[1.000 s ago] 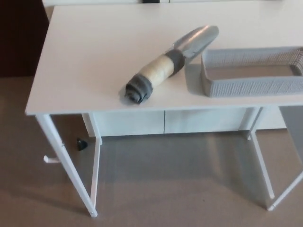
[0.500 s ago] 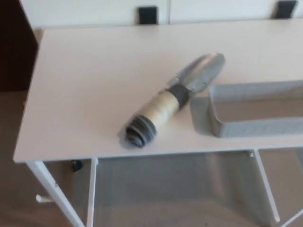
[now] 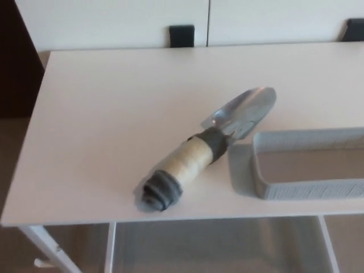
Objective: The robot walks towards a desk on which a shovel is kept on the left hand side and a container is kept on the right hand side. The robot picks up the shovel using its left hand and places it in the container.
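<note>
Two things lie on the white desk (image 3: 102, 114) in our head view. We see the shovel (image 3: 207, 149) just left of the grey container (image 3: 310, 190), blade angled away from us, dark handle end nearest the desk's front edge. Neither hand shows, so we cannot tell their state.
</note>
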Motion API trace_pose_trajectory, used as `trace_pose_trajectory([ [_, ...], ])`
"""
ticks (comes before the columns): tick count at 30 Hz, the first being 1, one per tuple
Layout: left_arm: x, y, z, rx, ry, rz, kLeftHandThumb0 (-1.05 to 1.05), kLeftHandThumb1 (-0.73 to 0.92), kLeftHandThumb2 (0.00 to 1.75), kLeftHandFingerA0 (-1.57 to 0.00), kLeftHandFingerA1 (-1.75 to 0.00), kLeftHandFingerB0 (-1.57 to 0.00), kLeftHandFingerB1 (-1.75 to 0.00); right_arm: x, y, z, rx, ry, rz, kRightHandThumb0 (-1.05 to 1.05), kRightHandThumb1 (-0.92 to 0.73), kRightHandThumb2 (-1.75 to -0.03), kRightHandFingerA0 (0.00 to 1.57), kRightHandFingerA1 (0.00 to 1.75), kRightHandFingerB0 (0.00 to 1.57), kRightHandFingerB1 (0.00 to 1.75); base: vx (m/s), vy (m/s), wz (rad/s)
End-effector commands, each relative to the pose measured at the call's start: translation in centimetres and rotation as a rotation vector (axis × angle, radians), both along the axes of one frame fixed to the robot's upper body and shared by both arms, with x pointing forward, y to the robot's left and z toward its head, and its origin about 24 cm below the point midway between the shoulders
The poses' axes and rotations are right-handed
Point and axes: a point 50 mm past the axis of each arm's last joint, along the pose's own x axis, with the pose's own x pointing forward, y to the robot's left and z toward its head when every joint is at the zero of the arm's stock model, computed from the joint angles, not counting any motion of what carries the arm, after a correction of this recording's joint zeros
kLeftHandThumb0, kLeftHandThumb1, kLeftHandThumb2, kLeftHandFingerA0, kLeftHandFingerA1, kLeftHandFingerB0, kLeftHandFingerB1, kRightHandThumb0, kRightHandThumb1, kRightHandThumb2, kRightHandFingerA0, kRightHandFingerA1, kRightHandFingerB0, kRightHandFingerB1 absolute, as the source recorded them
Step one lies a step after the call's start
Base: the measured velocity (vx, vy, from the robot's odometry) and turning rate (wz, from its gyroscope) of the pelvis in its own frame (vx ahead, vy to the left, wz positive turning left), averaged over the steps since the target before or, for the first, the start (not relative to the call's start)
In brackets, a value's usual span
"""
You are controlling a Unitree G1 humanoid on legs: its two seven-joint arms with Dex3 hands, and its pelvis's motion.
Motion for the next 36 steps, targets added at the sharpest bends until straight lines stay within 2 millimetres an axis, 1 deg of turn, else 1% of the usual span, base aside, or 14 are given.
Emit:
trace_pose_trajectory([
  [1,0.0,0.5,0.3,0.006,-0.022,0.004,-0.41,0.46,0.72,-0.51,-0.49,-0.40,-0.45,-0.1,-0.1,0.2,-0.004,-0.010,-0.010,-0.36,-0.46,-0.70,0.60,0.58,0.38,0.49,0.00,0.000,0.00],
  [2,-0.1,0.5,0.3,0.003,-0.018,0.008,-0.41,0.46,0.72,-0.51,-0.49,-0.40,-0.45,-0.1,-0.1,0.2,-0.003,-0.010,-0.012,-0.36,-0.46,-0.70,0.60,0.58,0.38,0.49,0.00,0.000,0.00],
  [3,-0.1,0.2,0.5,0.000,-0.030,0.006,-0.32,0.53,0.56,-0.56,-0.43,-0.42,-0.35,-0.1,-0.1,0.2,0.000,-0.010,-0.013,-0.36,-0.46,-0.70,0.61,0.58,0.40,0.50,0.00,0.000,0.00],
  [4,-0.2,-0.1,0.7,-0.002,-0.046,-0.002,-0.34,0.56,0.59,-0.57,-0.43,-0.42,-0.35,-0.2,-0.1,0.1,0.006,-0.012,-0.015,-0.36,-0.45,-0.70,0.61,0.58,0.40,0.50,0.03,0.032,-0.09],
  [5,-0.3,0.3,0.5,0.007,-0.030,-0.028,-0.43,0.49,0.74,-0.50,-0.49,-0.37,-0.44,-0.2,-0.1,0.1,0.006,-0.012,-0.014,-0.37,-0.45,-0.70,0.59,0.58,0.39,0.50,0.03,0.051,-0.10],
  [10,-0.2,0.0,0.6,0.016,-0.044,-0.043,-0.44,0.45,0.74,-0.51,-0.51,-0.37,-0.45,-0.1,-0.1,0.2,0.002,-0.013,-0.008,-0.37,-0.46,-0.70,0.59,0.58,0.38,0.49,0.02,0.149,-0.10],
  [11,-0.1,0.0,0.6,0.018,-0.040,-0.048,-0.42,0.47,0.73,-0.47,-0.50,-0.36,-0.44,0.0,0.0,0.2,0.005,-0.014,-0.010,-0.37,-0.45,-0.70,0.60,0.59,0.39,0.50,0.18,0.173,0.05],
  [14,0.0,0.1,0.5,0.015,-0.037,-0.037,-0.43,0.46,0.74,-0.52,-0.51,-0.38,-0.45,0.0,-0.1,0.2,0.002,-0.011,-0.011,-0.36,-0.46,-0.70,0.59,0.57,0.39,0.49,0.14,0.151,0.01],
  [16,0.1,-0.1,0.9,0.028,-0.053,-0.064,-0.41,0.46,0.72,-0.47,-0.50,-0.36,-0.44,0.1,0.0,0.1,-0.005,-0.012,-0.008,-0.37,-0.45,-0.70,0.59,0.58,0.39,0.49,0.05,0.068,0.01],
  [17,0.0,0.1,0.5,0.024,-0.038,-0.036,-0.34,0.56,0.58,-0.61,-0.41,-0.44,-0.35,0.1,0.0,0.2,-0.001,-0.015,-0.006,-0.37,-0.45,-0.70,0.59,0.58,0.38,0.49,0.10,0.029,0.11],
  [18,0.0,0.1,0.4,0.018,-0.033,-0.026,-0.42,0.46,0.73,-0.53,-0.51,-0.39,-0.45,0.1,0.0,0.2,0.005,-0.012,-0.006,-0.37,-0.46,-0.70,0.58,0.58,0.38,0.49,0.08,0.005,0.09],
  [29,-0.1,-0.4,0.5,-0.001,-0.040,-0.045,-0.41,0.46,0.73,-0.53,-0.51,-0.38,-0.45,0.2,0.0,0.2,0.002,-0.014,-0.002,-0.38,-0.46,-0.71,0.60,0.59,0.37,0.49,0.01,-0.020,0.03],
  [30,0.0,-0.5,0.5,0.006,-0.044,-0.050,-0.32,0.57,0.58,-0.60,-0.42,-0.45,-0.35,0.3,0.0,0.2,0.005,-0.015,-0.006,-0.38,-0.46,-0.70,0.59,0.58,0.38,0.49,0.00,0.000,0.00],
  [36,0.1,-0.9,0.5,0.009,-0.051,-0.074,-0.30,0.56,0.57,-0.59,-0.43,-0.44,-0.35,0.6,-0.1,0.2,-0.001,-0.021,0.008,-0.38,-0.46,-0.71,0.59,0.58,0.37,0.49,0.00,0.000,0.00],
])
